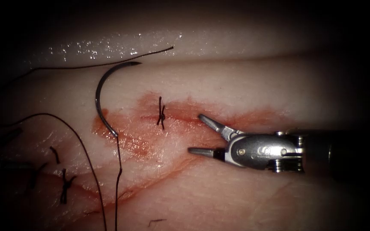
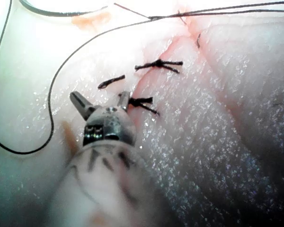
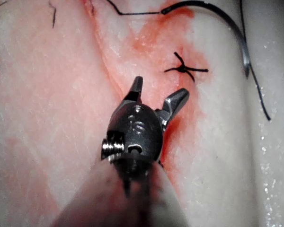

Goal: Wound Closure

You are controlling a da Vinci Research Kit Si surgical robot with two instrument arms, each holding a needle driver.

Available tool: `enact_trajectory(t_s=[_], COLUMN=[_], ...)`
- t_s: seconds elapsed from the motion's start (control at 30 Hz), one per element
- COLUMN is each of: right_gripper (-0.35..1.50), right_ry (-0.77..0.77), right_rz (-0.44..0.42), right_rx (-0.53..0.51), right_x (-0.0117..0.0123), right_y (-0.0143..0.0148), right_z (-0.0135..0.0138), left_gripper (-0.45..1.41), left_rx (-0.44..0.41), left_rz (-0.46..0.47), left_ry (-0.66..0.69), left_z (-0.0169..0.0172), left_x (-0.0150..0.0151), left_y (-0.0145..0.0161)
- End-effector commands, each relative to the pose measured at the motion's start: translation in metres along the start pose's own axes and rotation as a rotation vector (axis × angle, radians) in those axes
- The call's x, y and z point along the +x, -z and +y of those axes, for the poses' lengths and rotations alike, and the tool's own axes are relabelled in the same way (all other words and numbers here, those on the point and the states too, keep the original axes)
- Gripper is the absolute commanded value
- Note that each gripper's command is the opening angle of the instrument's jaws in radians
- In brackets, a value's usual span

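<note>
Both tools (image 1: 202,134) (image 2: 100,100) gaping, gripping nothing. Needle (image 1: 101,100) lying free on tissue (image 1: 253,85), upper left of cut (image 1: 185,117), likely awaiting pickup.

The left tool (image 2: 100,102) lay over the pale tissue (image 2: 213,156) with its two jaws spread apart and nothing between them. Just past its tips, toward one o'clock, sat a dark knot (image 2: 143,102) with short cut ends, a second knot (image 2: 159,65) lay further on in the same direction, and a loose thread scrap (image 2: 110,82) rested at twelve o'clock from the tips. A long thread (image 2: 51,97) curved around the tool at nine o'clock, well apart from it, and ran off toward one o'clock across a red-stained cut (image 2: 154,66).
</note>
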Motion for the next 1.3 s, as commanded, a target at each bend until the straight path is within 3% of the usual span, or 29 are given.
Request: enact_trajectory(t_s=[0.03, 0.1, 0.13, 0.17, 0.23, 0.3, 0.4, 0.53, 0.7, 0.9, 0.97, 1.3], right_gripper=[1.28, 1.28, 1.18, 1.06, 1.06, 1.04, 0.86, 0.57, 0.61, 0.59, 0.59, 0.68], right_ry=[-0.006, -0.032, -0.045, -0.050, -0.056, -0.050, -0.058, -0.060, -0.072, -0.072, -0.068, -0.055], right_rz=[-0.004, -0.012, -0.034, -0.053, -0.109, -0.146, -0.153, -0.137, -0.130, -0.124, -0.122, -0.125], right_rx=[0.005, 0.006, -0.013, -0.018, 0.000, -0.002, 0.037, 0.076, 0.076, 0.071, 0.065, 0.067], right_x=[-0.0003, -0.0005, -0.0006, -0.0006, -0.0002, 0.0005, 0.0015, 0.0029, 0.0046, 0.0051, 0.0050, 0.0039], right_y=[-0.0002, 0.0011, 0.0021, 0.0029, 0.0034, 0.0036, 0.0037, 0.0037, 0.0034, 0.0033, 0.0032, 0.0027], right_z=[0.0000, 0.0005, 0.0008, 0.0011, 0.0017, 0.0022, 0.0032, 0.0050, 0.0073, 0.0065, 0.0061, 0.0054], left_gripper=[0.64, 0.62, 0.61, 0.61, 0.59, 0.66, 0.96, 0.99, 0.96, 0.94, 0.93, 0.88], left_rx=[-0.019, -0.064, -0.081, -0.073, -0.060, -0.052, -0.046, -0.022, 0.035, 0.152, 0.170, -0.016], left_rz=[0.007, 0.019, 0.034, 0.093, 0.155, 0.194, 0.201, 0.205, 0.150, 0.084, 0.051, -0.074], left_ry=[0.008, 0.020, 0.036, 0.052, 0.075, 0.088, 0.104, 0.065, 0.025, 0.099, 0.011, -0.307], left_z=[0.0007, 0.0019, 0.0022, 0.0021, 0.0018, 0.0013, 0.0001, -0.0015, -0.0030, -0.0039, -0.0044, -0.0056], left_x=[0.0004, 0.0026, 0.0046, 0.0069, 0.0087, 0.0104, 0.0124, 0.0143, 0.0149, 0.0145, 0.0138, 0.0097], left_y=[-0.0004, 0.0008, 0.0013, 0.0013, 0.0009, 0.0000, -0.0023, -0.0067, -0.0101, -0.0125, -0.0131, -0.0135])
